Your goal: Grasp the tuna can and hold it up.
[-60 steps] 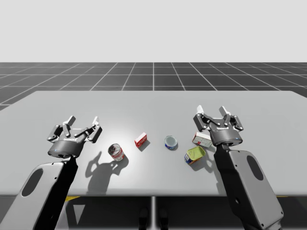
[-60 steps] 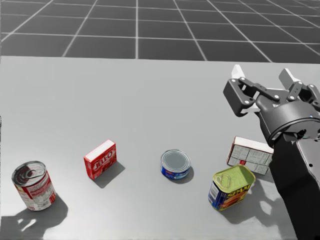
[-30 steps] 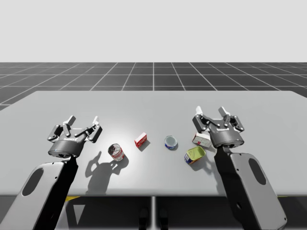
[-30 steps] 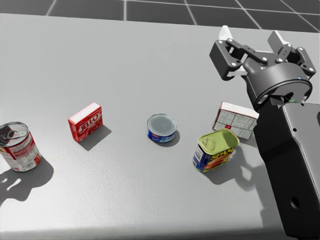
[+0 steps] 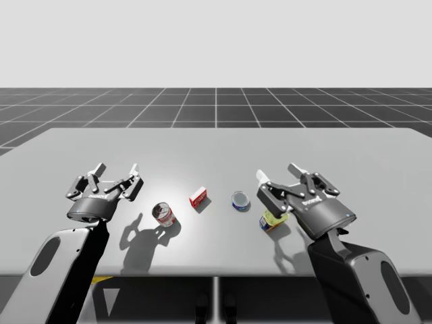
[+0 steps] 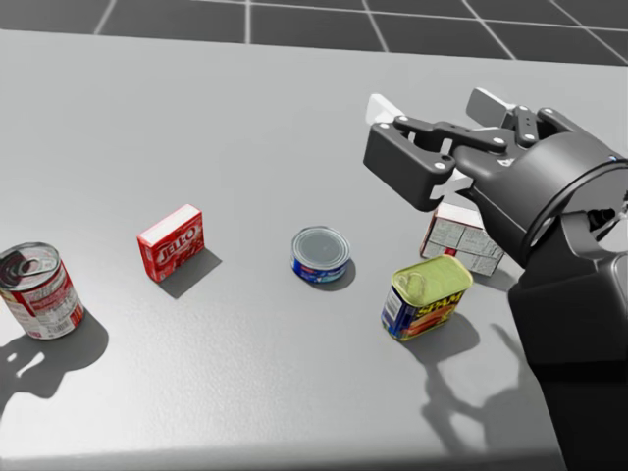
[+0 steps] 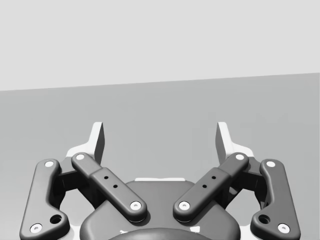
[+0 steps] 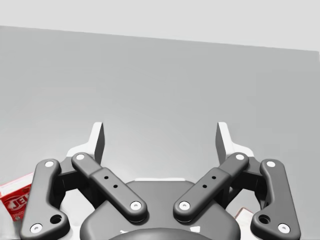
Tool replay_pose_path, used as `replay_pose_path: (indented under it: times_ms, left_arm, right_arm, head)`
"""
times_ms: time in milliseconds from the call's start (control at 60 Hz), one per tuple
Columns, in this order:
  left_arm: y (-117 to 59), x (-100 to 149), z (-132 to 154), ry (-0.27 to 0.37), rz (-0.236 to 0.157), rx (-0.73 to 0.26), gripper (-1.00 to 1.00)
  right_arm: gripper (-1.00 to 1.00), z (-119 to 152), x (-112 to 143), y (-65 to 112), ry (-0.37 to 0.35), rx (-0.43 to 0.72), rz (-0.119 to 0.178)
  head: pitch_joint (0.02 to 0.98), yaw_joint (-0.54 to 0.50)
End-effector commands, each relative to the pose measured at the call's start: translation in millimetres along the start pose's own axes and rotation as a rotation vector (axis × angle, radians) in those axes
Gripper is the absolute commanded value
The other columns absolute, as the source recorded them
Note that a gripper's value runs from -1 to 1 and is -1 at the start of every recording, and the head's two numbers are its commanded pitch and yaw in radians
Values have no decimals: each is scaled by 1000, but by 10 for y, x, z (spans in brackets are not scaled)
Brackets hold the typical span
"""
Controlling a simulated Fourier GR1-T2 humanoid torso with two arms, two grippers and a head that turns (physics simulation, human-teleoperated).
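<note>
Blue-sided tuna can (image 6: 320,254) with a silver lid is sitting flat on the grey table (image 6: 196,118), mid-row, between the red box (image 6: 173,241) and the yellow-topped tin (image 6: 425,295), apart from both. Nothing is touching it.

Right gripper (image 6: 435,106) is hovering above the table, over the yellow-topped tin and partly covering the white box (image 6: 461,238). Its fingers are spread wide and gripping nothing. It is pointing roughly toward the tuna can's side, so I'm judging this as the approach step, grasp not yet made. Using the right arm is making sense, since the can is lying nearer that side.

Left gripper (image 5: 117,172) is hanging over the table's left part, near the red-and-white can (image 5: 163,213) and well apart from the tuna can. Its fingers are wide open and empty too; probably parked out of the way.

The tuna can lying lid-up is offering only a low round wall to pinch. The tin near it is crowding the right side, so a descent is risking a bump there.

Labels: the red box is carrying white lettering on its face, the tin is showing yellow lettering on blue, and the white box is showing grey panel print. The red-and-white can and the tuna can's blue band are carrying print too small to tell. Not reading any of it off.
</note>
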Motion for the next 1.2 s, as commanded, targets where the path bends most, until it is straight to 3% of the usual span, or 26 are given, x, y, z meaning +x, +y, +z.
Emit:
replay_pose_path:
  times_ms: [17,117,317,583,783,967,1200]
  left_arm:
    - [-1,-2,-5,0,0,-1,-1000]
    - [-3,-3,-8,0,-1,-1,-1000]
    - [-13,-5,-7,2,-3,-5,-1000]
    - [-16,-4,2,3,-3,-4,-1000]
    - [-16,-3,4,4,-2,-4,-1000]
    - [-16,-3,3,4,-2,-3,-1000]
    - [-16,-3,4,4,-1,-3,-1000]
  right_arm:
    - [-1000,103,-125,211,122,89,10]
    - [-1000,74,-196,255,153,97,47]
    - [-1000,-79,-402,307,257,124,75]
    - [-1000,-261,-612,304,363,140,49]
    - [-1000,-383,-801,296,443,126,57]
    - [-1000,-482,-968,297,505,102,83]
    - [-1000,-601,-1124,248,551,69,82]
  head:
    - [808,-141]
    - [807,-140]
    - [809,-136]
    - [811,-132]
    - [811,-130]
    - [812,-126]
    - [813,-122]
